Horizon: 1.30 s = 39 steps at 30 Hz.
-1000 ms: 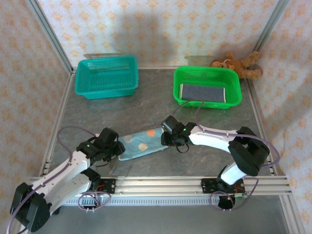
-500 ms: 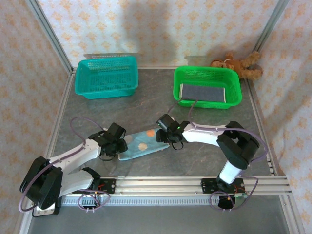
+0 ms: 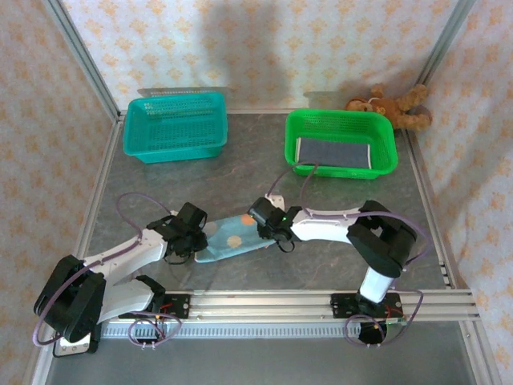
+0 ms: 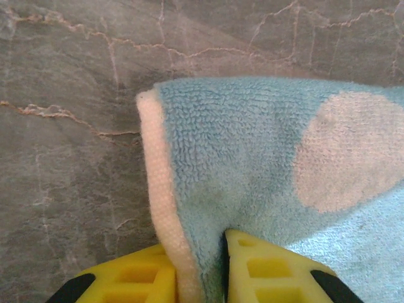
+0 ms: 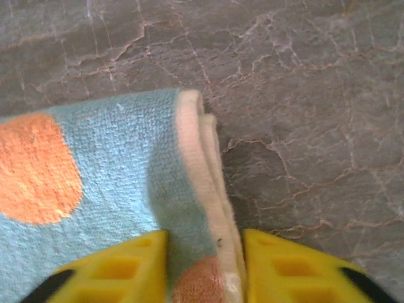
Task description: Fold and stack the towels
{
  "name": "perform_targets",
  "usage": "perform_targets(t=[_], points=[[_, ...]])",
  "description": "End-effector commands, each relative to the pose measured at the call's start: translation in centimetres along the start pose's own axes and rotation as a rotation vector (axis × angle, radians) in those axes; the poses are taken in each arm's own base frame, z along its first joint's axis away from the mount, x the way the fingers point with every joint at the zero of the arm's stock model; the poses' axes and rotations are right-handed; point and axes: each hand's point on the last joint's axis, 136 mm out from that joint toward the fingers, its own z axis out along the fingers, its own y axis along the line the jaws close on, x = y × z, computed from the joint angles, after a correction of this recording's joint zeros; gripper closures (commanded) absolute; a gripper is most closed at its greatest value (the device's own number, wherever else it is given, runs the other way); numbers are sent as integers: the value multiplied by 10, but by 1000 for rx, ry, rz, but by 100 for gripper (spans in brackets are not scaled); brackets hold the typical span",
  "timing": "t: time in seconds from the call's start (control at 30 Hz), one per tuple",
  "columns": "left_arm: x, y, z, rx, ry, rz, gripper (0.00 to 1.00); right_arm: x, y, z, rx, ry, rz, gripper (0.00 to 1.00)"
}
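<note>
A light blue towel [image 3: 230, 241] with orange and pale dots and a cream hem lies on the grey marbled table, stretched between my two grippers. My left gripper [image 3: 194, 233] is at its left end. In the left wrist view the yellow fingers [image 4: 265, 271] pinch the towel [image 4: 252, 145] just inside the hem, so that gripper [image 4: 202, 243] is shut on it. My right gripper [image 3: 264, 224] is at the right end. There the doubled hem of the towel [image 5: 107, 145] sits between the closing jaws of the gripper [image 5: 203, 237]. A folded grey cloth [image 3: 333, 152] lies in the green basket [image 3: 385, 140].
A teal basket [image 3: 175, 144] stands at the back left with nothing visible inside. A brown teddy bear [image 3: 394, 106] lies in the back right corner. Aluminium frame rails run along the table's near edge [image 3: 304, 301] and both sides.
The left gripper has closed on the towel's end; the right is still closing. The right gripper has slid left, and the towel between the grippers now looks shorter. The left arm swung in, then held still.
</note>
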Motion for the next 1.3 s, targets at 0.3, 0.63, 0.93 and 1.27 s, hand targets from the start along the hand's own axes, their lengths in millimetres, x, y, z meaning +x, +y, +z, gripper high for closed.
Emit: perform_targets(t=[0.3,0.63,0.93,1.27], points=[[-27,-18,-30,71,-98,4,32,-22,-9,-44,112,-23,-9,100],[-46,-38,-49,158,-133,10,3,-140,-13,-100,174,-143,33,100],[-56,-47,-53,191,-140,4,3,-244,-31,-105,249,-210,88,100],[-62,-48,-53,183,-142,-6,2,-308,-66,-129,280,-262,181,100]])
